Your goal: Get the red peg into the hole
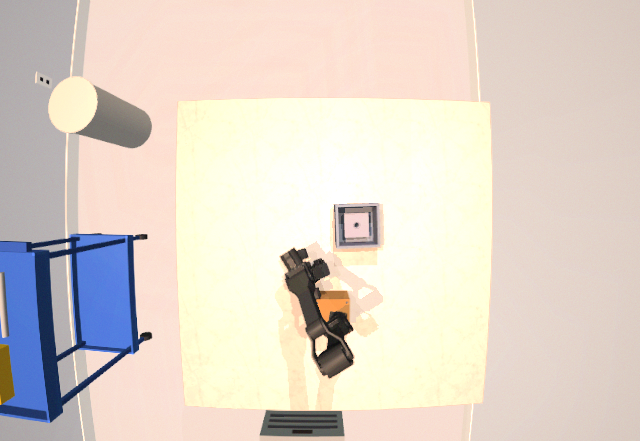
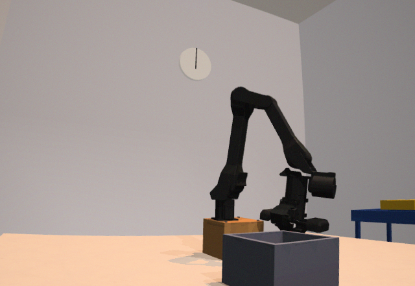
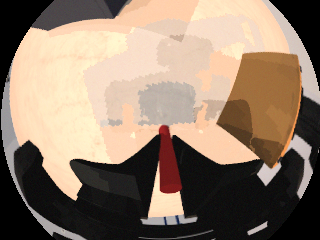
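Red peg [image 3: 169, 162]: 1, between the fingertips, outside the box
Gripper [image 1: 310, 260] [image 2: 290, 231] [image 3: 166, 138]: pinching the red peg
Done: grasp, apparently
Left: lift, carry, lower, seat; 3 of 4 over or in the open box [image 1: 336, 227] [image 2: 249, 259] [image 3: 70, 14]
Plate hole [image 1: 356, 225]: unfilled
Arm [image 1: 307, 304] [image 2: 281, 122]: bent over, wrist low, hand pointing down

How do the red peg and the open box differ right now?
The red peg is slim and rounded; the open box is broad and square-cornered. The peg is red, the box blue-grey. The peg is between the gripper's closed fingers, while the box stands on the table, ungripped.
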`<state>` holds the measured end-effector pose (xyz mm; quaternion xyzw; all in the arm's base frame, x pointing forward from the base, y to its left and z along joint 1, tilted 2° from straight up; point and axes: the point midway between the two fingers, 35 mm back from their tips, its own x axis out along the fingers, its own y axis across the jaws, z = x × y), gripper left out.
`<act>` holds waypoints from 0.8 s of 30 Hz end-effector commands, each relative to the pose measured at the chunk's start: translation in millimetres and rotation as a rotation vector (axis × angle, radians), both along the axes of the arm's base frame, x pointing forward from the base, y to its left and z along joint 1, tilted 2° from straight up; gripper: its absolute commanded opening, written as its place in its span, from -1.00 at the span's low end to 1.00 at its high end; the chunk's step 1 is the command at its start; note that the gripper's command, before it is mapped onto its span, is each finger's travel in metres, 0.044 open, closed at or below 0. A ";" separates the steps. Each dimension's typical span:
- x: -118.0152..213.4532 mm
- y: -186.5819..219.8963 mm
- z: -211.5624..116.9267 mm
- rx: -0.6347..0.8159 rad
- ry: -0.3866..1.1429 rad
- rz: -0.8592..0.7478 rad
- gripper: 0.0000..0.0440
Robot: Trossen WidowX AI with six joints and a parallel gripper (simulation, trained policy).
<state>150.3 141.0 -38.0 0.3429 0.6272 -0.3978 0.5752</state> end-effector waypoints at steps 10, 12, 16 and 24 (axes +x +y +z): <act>16.7 -1.9 29.2 -0.008 -0.085 0.108 -1.00; 19.4 -3.0 35.6 -0.013 -0.099 0.129 -1.00; 25.9 -4.9 49.2 -0.022 -0.130 0.168 -1.00; 46.3 -9.2 81.4 -0.042 -0.200 0.242 -1.00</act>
